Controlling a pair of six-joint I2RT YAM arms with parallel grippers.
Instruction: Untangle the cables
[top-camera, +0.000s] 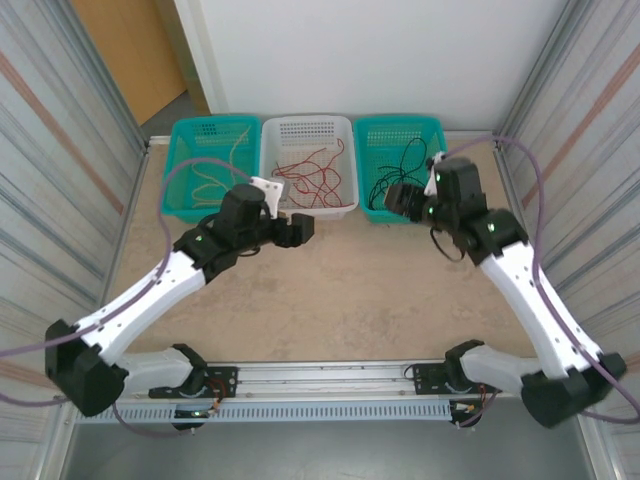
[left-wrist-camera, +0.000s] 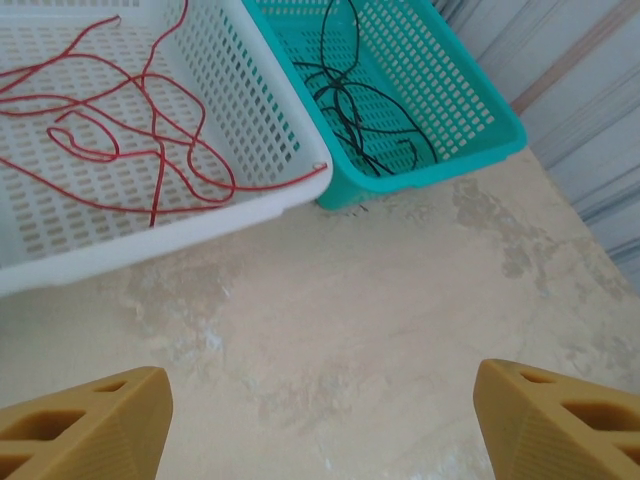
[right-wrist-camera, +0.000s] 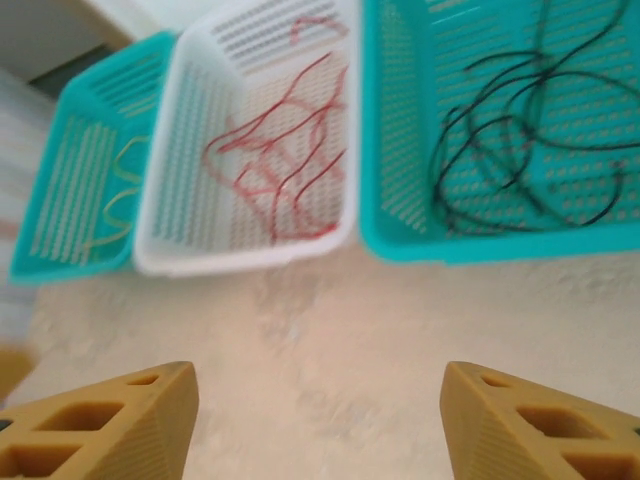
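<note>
Left gripper (left-wrist-camera: 322, 392) and right gripper (right-wrist-camera: 318, 388) gape wide, empty, over bare table (left-wrist-camera: 400, 320), rims of baskets (left-wrist-camera: 150, 247) ahead, cables (left-wrist-camera: 157, 175) inside.

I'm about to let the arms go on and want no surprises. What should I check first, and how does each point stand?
1. Left end effector open, holding nothing: ok.
2. Right end effector open, empty: ok.
3. Red cable alone in white basket: ok.
4. Black cable alone in right teal basket: ok.
5. Yellow cable alone in left teal basket: ok.
6. Black cable free of knots: cannot tell, its loops cross.
</note>
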